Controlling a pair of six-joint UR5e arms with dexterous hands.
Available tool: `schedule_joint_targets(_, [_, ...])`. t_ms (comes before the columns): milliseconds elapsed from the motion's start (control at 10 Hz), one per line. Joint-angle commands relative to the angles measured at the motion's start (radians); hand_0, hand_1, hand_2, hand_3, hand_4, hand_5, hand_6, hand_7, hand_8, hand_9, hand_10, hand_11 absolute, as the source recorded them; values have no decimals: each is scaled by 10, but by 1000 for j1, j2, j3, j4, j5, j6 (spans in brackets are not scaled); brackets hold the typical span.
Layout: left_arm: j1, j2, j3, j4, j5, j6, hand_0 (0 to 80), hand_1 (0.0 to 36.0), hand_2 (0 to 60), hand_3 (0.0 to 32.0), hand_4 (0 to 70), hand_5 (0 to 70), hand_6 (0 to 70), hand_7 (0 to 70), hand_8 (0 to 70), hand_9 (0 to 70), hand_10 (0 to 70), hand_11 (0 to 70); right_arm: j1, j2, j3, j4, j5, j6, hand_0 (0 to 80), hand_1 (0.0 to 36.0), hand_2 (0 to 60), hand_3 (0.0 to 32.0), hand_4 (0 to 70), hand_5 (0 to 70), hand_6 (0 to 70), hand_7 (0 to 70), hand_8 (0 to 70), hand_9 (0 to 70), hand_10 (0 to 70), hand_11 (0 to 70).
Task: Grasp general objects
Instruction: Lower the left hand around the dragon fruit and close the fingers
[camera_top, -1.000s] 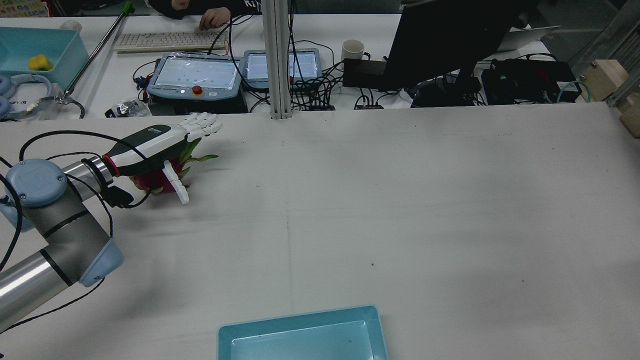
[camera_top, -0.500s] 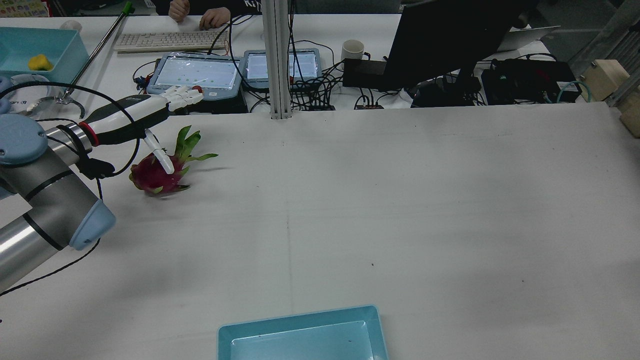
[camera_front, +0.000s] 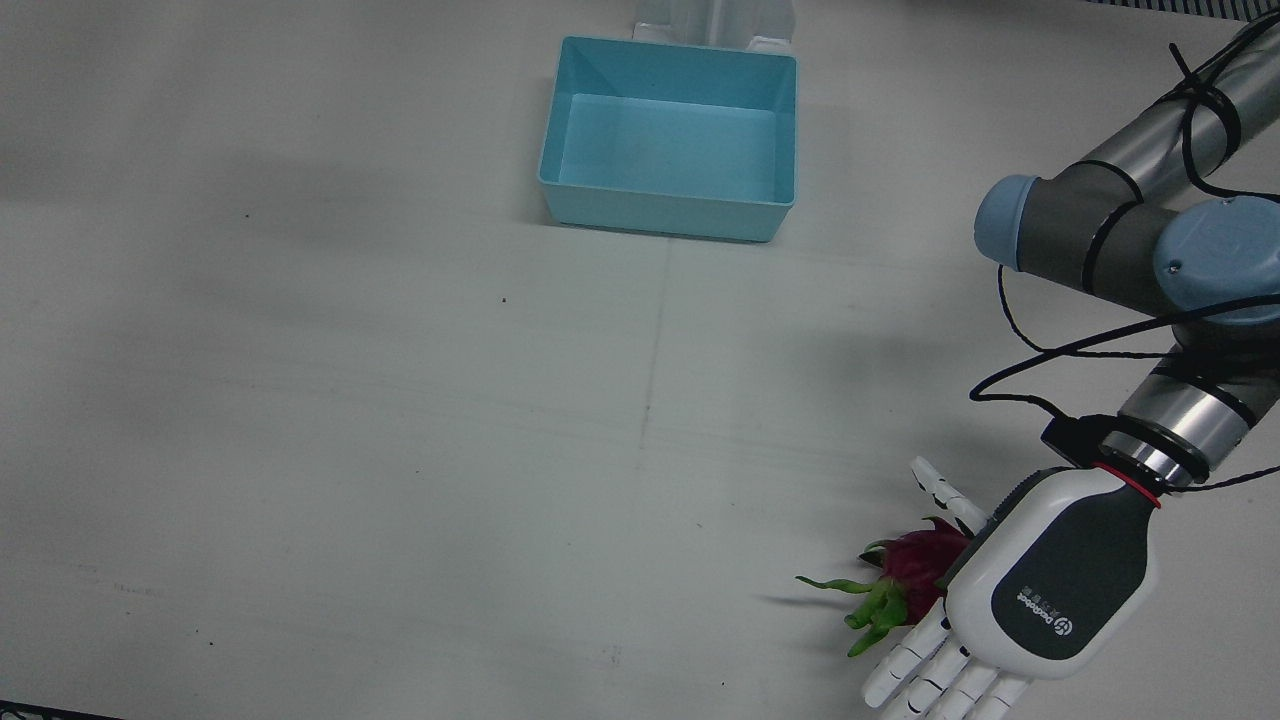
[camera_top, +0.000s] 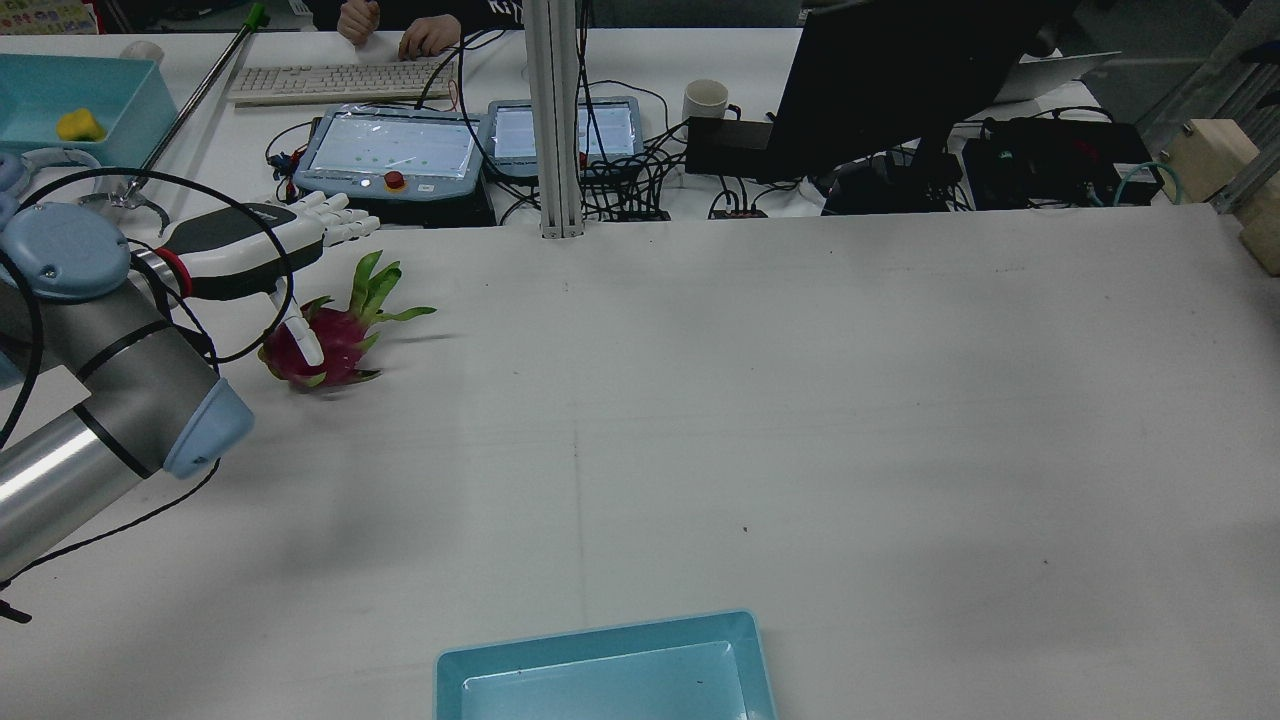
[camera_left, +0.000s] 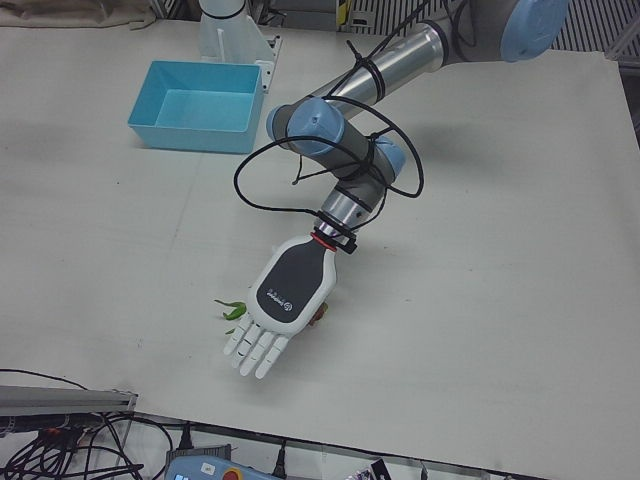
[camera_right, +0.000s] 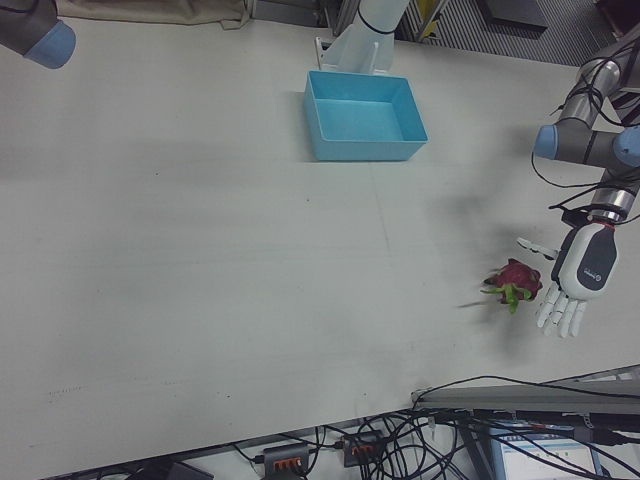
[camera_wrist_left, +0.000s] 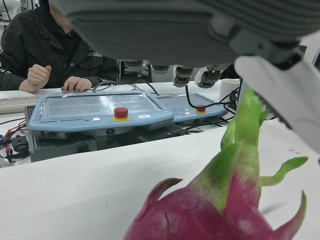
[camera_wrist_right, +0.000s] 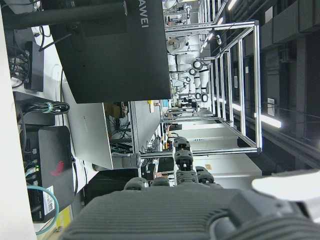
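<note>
— Anything changed in the last second?

— Yes. Pulled the left hand (camera_top: 255, 250) up and back, leftward in the rear view. A second ago: low over the dragon fruit (camera_top: 335, 345), covering most of it. Now: higher, left of it, with only the thumb (camera_top: 300, 340) hanging down across the red body.

— And the fruit itself?

— Not shifted at all. On its side on the table (camera_top: 800, 400), far left part in the rear view, green leaves pointing to the far edge.

— Meaning for the grasp?

— Probably nothing secured. Reads as backing off for a fresh approach, or letting go. Either way, not lifted yet.

— Fingers?

— Straight, slightly fanned, closed on nothing, thumb stuck out to the side.

— Any differences between views?

— Plenty. Left-front view: nearly all the fruit hidden under the hand, just a leaf tip showing. Right-front view: fruit plainly just beside the hand, to its left there. Left hand view: clear air between palm and fruit, control pendants (camera_wrist_left: 100, 112) beyond the far table edge. Front view: adds an empty blue bin (camera_front: 668, 215), well apart from the fruit.

— Right hand (camera_wrist_right: 200, 210)?

— Seen only by its own camera, as a sliver of palm and finger backs. Cannot tell spread or closed.
</note>
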Motion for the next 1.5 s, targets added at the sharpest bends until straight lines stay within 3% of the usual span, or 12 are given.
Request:
schedule_joint_targets(0, [0,4,19,-5,-5,51,525,215,7,0,0,7,0,103,0,6,0,0,0,0,-2,0,0,0,0,0,0,0,0,0,0,0,0,0,0,0])
schedule_joint_targets(300, [3,7,69,-38,-8,67,525,215,8,0,0,9,0,107,0,7,0,0,0,0,-2,0,0,0,0,0,0,0,0,0,0,0,0,0,0,0])
schedule_joint_targets(1000, [62,10,98,-68,-40,106,529,223,38,0,0,29,9,134,0,12,0,0,0,1,-2,0,0,0,0,0,0,0,0,0,0,0,0,0,0,0])
schedule_joint_targets(1400, [65,10,95,-73,-63,130,530,215,23,0,0,30,15,142,0,14,0,0,0,1,-2,0,0,0,0,0,0,0,0,0,0,0,0,0,0,0])
